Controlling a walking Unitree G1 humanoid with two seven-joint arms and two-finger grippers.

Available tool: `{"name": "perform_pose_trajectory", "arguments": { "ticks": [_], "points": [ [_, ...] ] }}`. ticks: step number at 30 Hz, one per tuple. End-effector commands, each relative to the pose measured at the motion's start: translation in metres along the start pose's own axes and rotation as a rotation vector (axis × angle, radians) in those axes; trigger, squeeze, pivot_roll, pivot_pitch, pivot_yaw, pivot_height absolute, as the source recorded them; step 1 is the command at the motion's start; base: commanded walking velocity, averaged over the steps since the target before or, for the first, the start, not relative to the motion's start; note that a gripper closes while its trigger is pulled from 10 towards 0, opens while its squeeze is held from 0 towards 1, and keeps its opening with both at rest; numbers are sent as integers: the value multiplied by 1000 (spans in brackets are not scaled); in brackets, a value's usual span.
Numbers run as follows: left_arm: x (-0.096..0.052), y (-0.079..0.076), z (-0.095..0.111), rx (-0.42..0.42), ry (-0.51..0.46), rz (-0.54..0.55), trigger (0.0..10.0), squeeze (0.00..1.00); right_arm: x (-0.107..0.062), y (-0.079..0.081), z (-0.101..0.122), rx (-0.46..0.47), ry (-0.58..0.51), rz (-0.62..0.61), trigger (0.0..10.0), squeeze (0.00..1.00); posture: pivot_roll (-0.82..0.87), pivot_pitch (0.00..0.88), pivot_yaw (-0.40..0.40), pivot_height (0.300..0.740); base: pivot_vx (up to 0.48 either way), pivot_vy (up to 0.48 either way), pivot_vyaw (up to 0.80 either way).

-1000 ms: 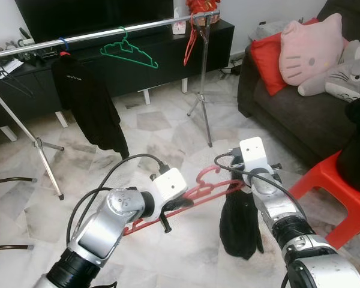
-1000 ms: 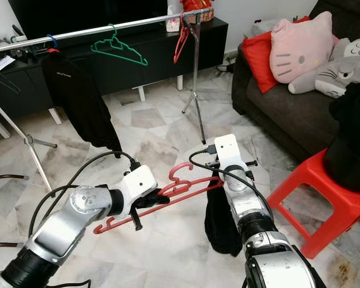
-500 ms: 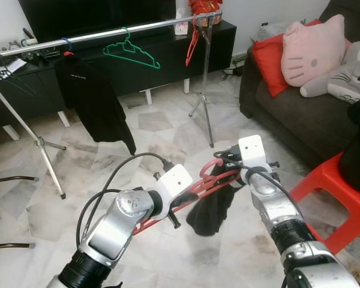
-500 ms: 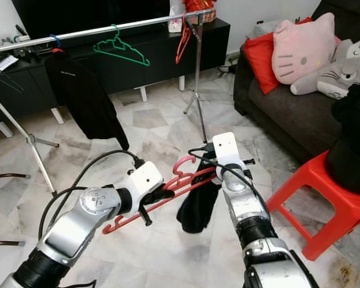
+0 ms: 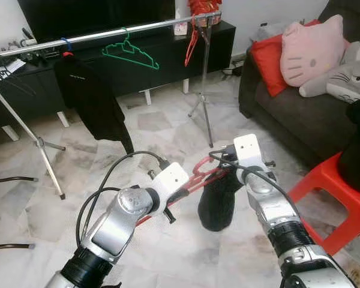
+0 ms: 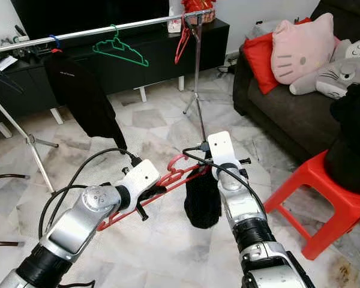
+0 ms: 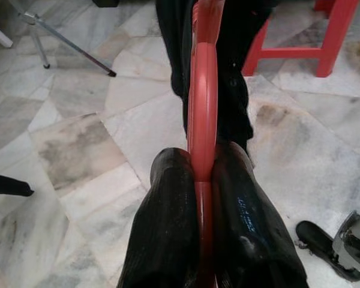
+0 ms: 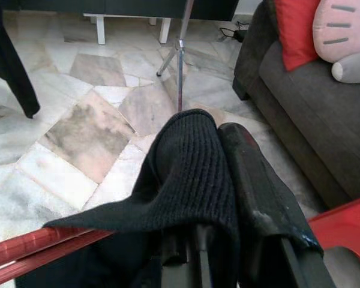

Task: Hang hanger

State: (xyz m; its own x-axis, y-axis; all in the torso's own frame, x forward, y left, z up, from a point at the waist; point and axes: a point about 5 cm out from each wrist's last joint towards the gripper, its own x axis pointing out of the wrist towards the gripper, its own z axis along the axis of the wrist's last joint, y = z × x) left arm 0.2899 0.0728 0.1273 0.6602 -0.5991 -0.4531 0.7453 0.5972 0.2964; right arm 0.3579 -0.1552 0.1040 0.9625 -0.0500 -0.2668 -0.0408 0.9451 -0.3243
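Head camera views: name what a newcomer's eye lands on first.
The red hanger, held mid-air between both arms: the left gripper clamps its bar, the right gripper pinches the black garment draped on it. Behind stands the clothes rail with a green hanger, and a pink cat cushion on the sofa at right.

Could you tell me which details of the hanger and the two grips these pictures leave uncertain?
- Right gripper: in the right wrist view the black garment drapes over one finger, hiding what it pinches.
- Red hanger: its far end is hidden behind the garment in the left wrist view; the left gripper is clamped on it.
- Its hook: partly masked by cable in the eye views.
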Motion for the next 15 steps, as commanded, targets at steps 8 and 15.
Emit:
{"name": "perform_pose_trajectory", "arguments": {
  "ticks": [8, 15],
  "points": [
    [0, 6, 7, -11, -20, 24, 10000, 0, -4, 10, 8, 0, -29, 32, 10000, 0, -74, 27, 20, 740, 0, 0, 0],
    [0, -12, 11, 13, -61, -103, 10000, 0, -7, 24, 16, 6, -52, 94, 10000, 0, -73, 36, 20, 740, 0, 0, 0]
  ]
}}
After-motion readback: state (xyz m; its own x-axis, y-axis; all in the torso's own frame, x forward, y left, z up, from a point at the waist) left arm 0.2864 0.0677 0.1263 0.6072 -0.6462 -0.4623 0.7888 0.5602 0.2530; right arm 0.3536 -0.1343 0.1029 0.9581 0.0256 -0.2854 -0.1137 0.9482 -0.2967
